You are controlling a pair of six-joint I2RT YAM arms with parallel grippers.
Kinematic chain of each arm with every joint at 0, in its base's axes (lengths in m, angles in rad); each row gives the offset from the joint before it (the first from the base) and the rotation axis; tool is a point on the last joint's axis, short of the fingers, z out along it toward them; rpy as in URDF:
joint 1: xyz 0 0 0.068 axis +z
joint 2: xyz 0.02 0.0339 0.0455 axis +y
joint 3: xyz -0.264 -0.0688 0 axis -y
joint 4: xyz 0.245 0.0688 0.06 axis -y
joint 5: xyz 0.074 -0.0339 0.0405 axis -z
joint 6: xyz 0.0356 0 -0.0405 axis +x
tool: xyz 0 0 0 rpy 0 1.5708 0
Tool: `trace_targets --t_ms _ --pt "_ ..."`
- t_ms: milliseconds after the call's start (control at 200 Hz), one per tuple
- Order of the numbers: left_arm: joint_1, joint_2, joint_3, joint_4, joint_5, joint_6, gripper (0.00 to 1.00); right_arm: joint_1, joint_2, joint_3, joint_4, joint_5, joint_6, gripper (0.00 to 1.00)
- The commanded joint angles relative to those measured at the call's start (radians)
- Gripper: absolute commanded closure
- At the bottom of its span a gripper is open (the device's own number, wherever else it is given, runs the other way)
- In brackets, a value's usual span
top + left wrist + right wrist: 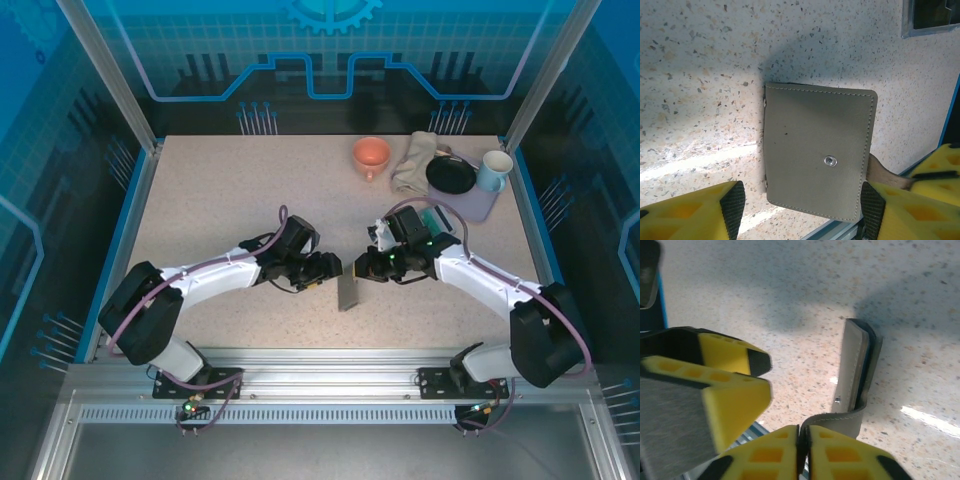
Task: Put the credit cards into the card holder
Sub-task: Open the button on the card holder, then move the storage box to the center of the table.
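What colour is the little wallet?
Greyish-tan card holder, with a silver snap; clearest in the left wrist view.

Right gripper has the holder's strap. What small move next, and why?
Probably close the left gripper on the card holder: its fingers straddle the holder's sides, one with a gap showing, so it is not yet steadied. The right gripper pinches the strap, which could then peel open.
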Motion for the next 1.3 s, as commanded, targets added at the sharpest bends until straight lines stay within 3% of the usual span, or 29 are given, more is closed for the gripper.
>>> trace_targets --t_ms 0,100,235,315,450,565,680,765,1055,1296 --pt "-0.004 0.025 0.047 -0.053 -0.002 0.022 0.34 -0.003 0.015 0.004 -0.098 0.119 -0.008 0.83" --pt "-0.004 0.028 0.054 -0.065 -0.015 0.024 0.34 -0.012 0.042 -0.01 -0.111 0.153 -0.033 0.83" --pt "-0.002 0.044 0.086 -0.105 -0.035 0.035 0.35 -0.011 0.074 -0.04 -0.03 0.097 -0.013 0.85" --pt "-0.001 0.05 0.112 -0.134 -0.046 0.044 0.35 -0.017 0.08 -0.007 -0.084 0.126 -0.033 0.83" --pt "0.006 0.048 0.146 -0.162 -0.068 0.065 0.34 -0.11 -0.008 0.081 -0.219 0.244 -0.109 0.64" --pt "0.012 0.059 0.177 -0.175 -0.065 0.081 0.33 -0.301 -0.059 0.152 -0.274 0.347 -0.194 0.36" --pt "0.012 0.066 0.195 -0.158 -0.056 0.089 0.31 -0.493 -0.023 0.22 -0.236 0.324 -0.251 0.18" --pt "0.012 0.07 0.207 -0.153 -0.046 0.095 0.29 -0.567 0.037 0.274 -0.215 0.319 -0.277 0.11" --pt "0.013 0.057 0.218 -0.159 -0.058 0.103 0.23 -0.633 0.291 0.436 -0.202 0.391 -0.376 0.03" --pt "0.016 0.039 0.214 -0.16 -0.079 0.121 0.14 -0.663 0.432 0.506 -0.193 0.278 -0.396 0.0"
